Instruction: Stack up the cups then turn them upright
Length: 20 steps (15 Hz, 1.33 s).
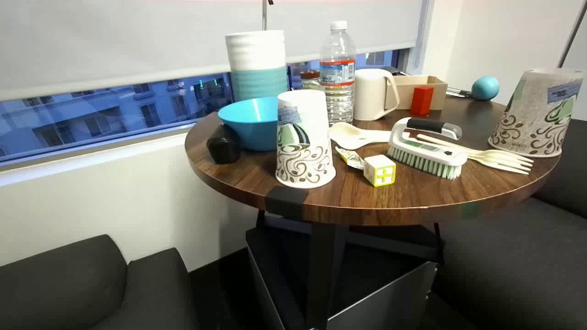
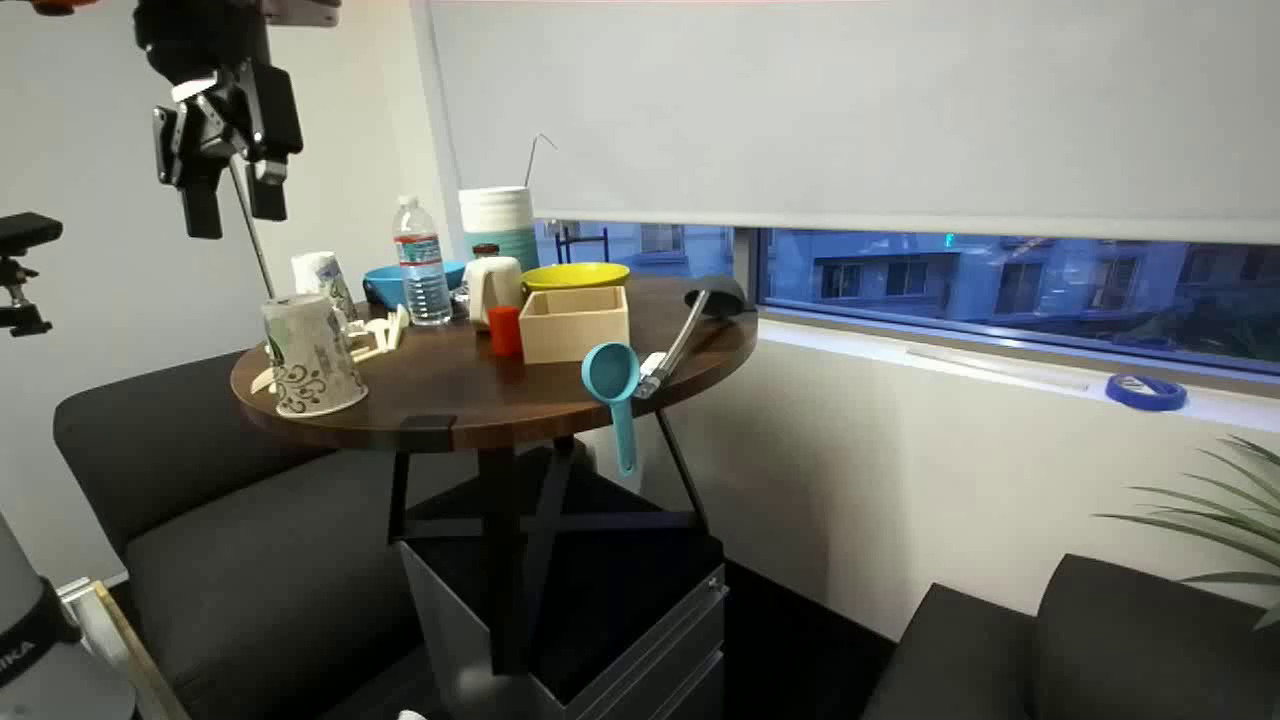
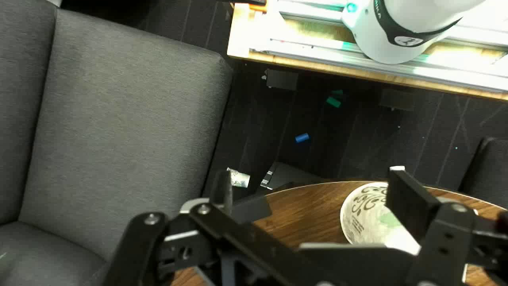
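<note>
Two white paper cups with dark swirly print stand upside down on the round wooden table (image 1: 348, 197), apart from each other. A cup (image 1: 303, 142) stands in front of the blue bowl and also shows in an exterior view (image 2: 316, 280). The other cup (image 1: 534, 117) stands at the far side of the table, and is nearer in an exterior view (image 2: 315, 360). My gripper (image 2: 235, 215) hangs above the cups, open and empty. In the wrist view its fingers (image 3: 309, 192) are wide apart; one finger partly covers a cup (image 3: 367, 218). I cannot tell which cup that is.
Near the cups are a blue bowl (image 1: 252, 121), a brush (image 1: 426, 151), a small cube (image 1: 379, 170), plastic forks (image 1: 490, 156), a water bottle (image 1: 338, 78) and a mug (image 1: 369, 94). A wooden box (image 2: 575, 325) stands farther off. A similar printed cup (image 3: 240, 178) lies on the floor.
</note>
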Motion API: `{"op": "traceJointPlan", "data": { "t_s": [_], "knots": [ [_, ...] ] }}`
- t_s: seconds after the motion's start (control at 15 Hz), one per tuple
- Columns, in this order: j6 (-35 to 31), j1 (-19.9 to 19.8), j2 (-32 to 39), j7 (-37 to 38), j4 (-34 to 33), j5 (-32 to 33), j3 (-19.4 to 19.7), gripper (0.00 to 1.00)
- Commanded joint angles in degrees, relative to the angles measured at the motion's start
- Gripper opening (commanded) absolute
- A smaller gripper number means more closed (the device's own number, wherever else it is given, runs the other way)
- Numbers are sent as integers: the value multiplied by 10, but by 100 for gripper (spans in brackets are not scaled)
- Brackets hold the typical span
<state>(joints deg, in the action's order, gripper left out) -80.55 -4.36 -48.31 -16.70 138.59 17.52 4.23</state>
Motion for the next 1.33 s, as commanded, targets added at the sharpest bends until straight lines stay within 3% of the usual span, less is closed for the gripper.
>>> {"op": "traceJointPlan", "data": {
  "t_s": [0.0,0.4,0.8,1.27],
  "knots": [
    [5,21,0,12,-2,8,13,100],
    [5,21,0,12,-2,8,13,100],
    [2,108,19,-12,-47,-6,-41,100],
    [-137,202,81,0,-80,-92,-90,100]
  ]
}}
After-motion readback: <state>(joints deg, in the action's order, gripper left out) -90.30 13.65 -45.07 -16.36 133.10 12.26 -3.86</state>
